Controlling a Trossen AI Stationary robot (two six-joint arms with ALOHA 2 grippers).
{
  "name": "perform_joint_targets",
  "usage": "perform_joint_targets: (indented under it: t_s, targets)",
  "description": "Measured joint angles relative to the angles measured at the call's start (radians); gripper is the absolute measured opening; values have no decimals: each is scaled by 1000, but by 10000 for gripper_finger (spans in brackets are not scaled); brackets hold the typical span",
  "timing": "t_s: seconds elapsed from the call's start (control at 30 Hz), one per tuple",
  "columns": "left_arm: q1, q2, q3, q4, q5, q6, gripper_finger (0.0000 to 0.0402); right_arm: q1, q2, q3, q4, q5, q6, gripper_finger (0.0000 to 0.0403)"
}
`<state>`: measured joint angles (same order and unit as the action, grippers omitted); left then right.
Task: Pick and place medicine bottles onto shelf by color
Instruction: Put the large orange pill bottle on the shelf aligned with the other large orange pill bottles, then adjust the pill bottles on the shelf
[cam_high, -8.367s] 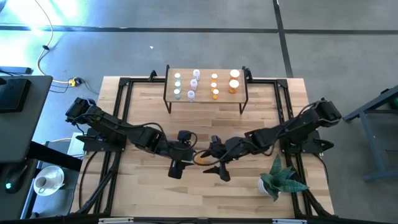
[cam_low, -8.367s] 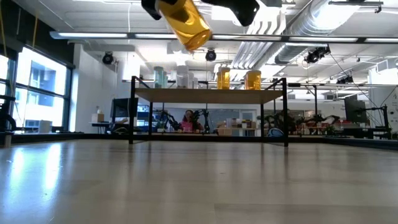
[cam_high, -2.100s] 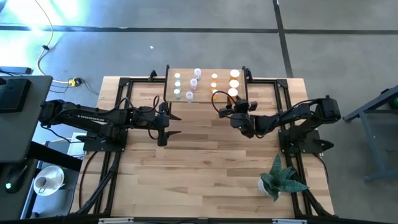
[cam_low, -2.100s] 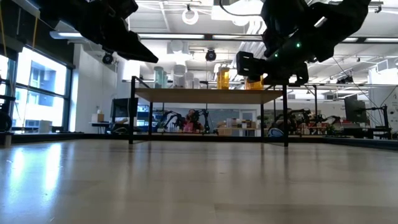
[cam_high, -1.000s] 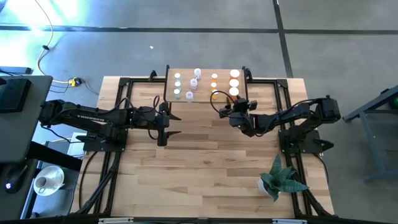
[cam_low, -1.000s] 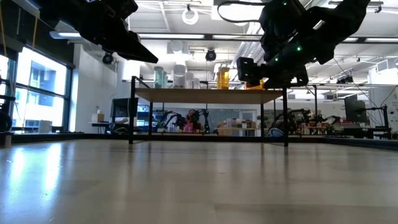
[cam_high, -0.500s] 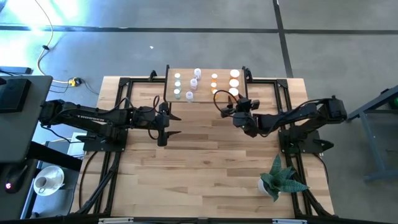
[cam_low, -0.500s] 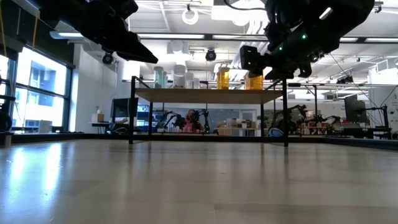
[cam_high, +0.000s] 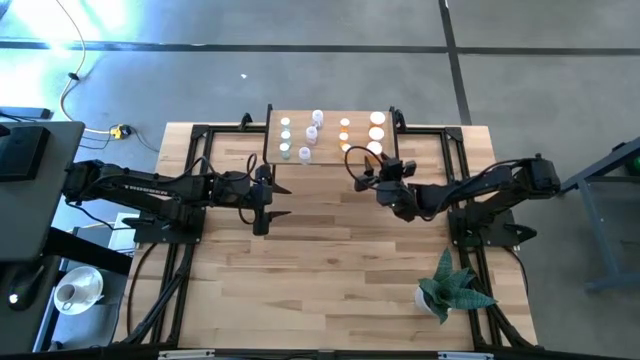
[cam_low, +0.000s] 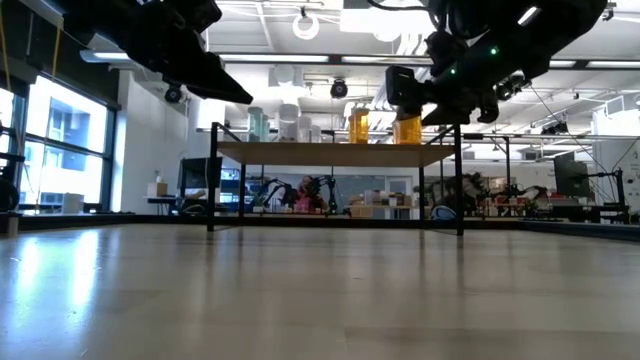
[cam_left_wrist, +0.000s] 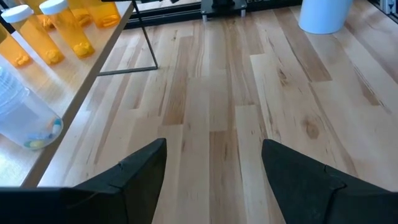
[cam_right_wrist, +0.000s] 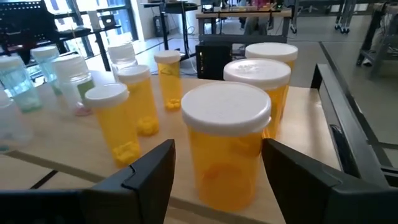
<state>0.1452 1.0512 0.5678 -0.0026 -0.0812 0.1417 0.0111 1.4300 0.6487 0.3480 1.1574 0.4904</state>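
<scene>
The right tool (cam_right_wrist: 214, 171) sits at the front edge of the shelf (cam_high: 330, 140), fingers spread and released, with a large orange bottle (cam_right_wrist: 225, 144) standing upright on the shelf between them, not gripped. Behind it stand two more large orange bottles (cam_right_wrist: 268, 71) and, to one side, three small orange ones (cam_right_wrist: 118, 121); the pale green and whitish bottles (cam_right_wrist: 15, 81) are grouped toward the shelf's other end. From above, all the bottles appear to be on the shelf and none on the desk (cam_high: 330, 270), so the sorting looks nearly or fully done. The risk now lies in backing away — the spread fingers flank the bottle closely, and any sideways drift or twist as the arm pulls out could clip it, tipping it off the near edge or knocking it into its neighbours. A straight pull away from the shelf looks safest. The left tool (cam_left_wrist: 211, 177) hangs open and empty over the desk just beside the shelf's left front corner — clear of the bottles.
</scene>
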Motion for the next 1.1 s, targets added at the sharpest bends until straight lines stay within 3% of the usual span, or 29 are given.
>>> perform_joint_targets:
  t_s: [0.23, 0.6, 0.83, 1.1]
  targets:
    - [0, -4, 0, -1, -5, 0, 255, 32, -30, 1, -9, 83, -28, 232]
    - [0, -11, 0, -25, -10, 12, 255, 60, -115, 0, -34, 63, -46, 232]
    - [20, -77, 0, -46, -20, 19, 255, 106, -211, 10, -25, 58, -115, 232]
    - [96, -182, 0, -126, -20, 19, 255, 70, -235, 229, -92, -168, -391, 232]
